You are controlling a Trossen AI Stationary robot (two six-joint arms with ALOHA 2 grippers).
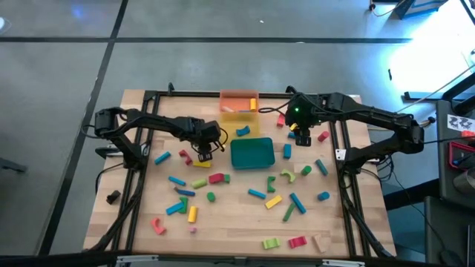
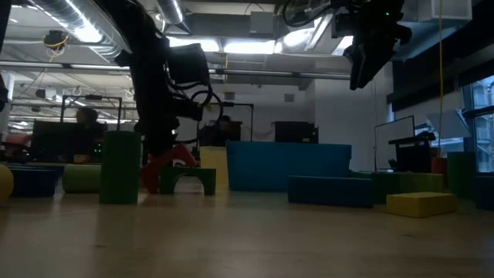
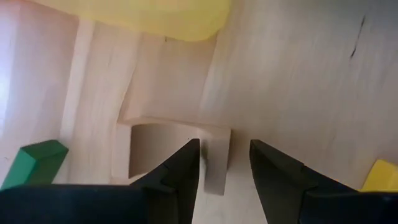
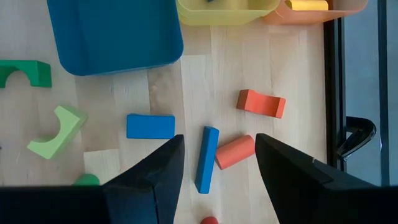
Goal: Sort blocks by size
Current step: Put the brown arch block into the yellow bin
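Observation:
Blocks in red, blue, green, yellow and orange lie scattered over the wooden table [image 1: 223, 222]. My left gripper [image 1: 205, 153] hangs low at the centre left, pointing steeply down and open. In the left wrist view its fingers [image 3: 186, 168] stand on either side of one leg [image 3: 216, 165] of a pale wood-coloured arch block [image 3: 177, 127] lying flat on the table. My right gripper [image 1: 302, 136] is open and high above the far right. Below it lie a blue bar [image 4: 207, 158] and an orange cylinder [image 4: 235, 151].
A teal tray [image 1: 252, 153] sits mid-table, with a yellow tray [image 1: 237, 115] and an orange tray [image 1: 237, 99] at the far edge. A green block [image 3: 31, 165] and a yellow block [image 3: 382, 175] lie near my left gripper. Black frame rails [image 1: 137, 185] run along both sides.

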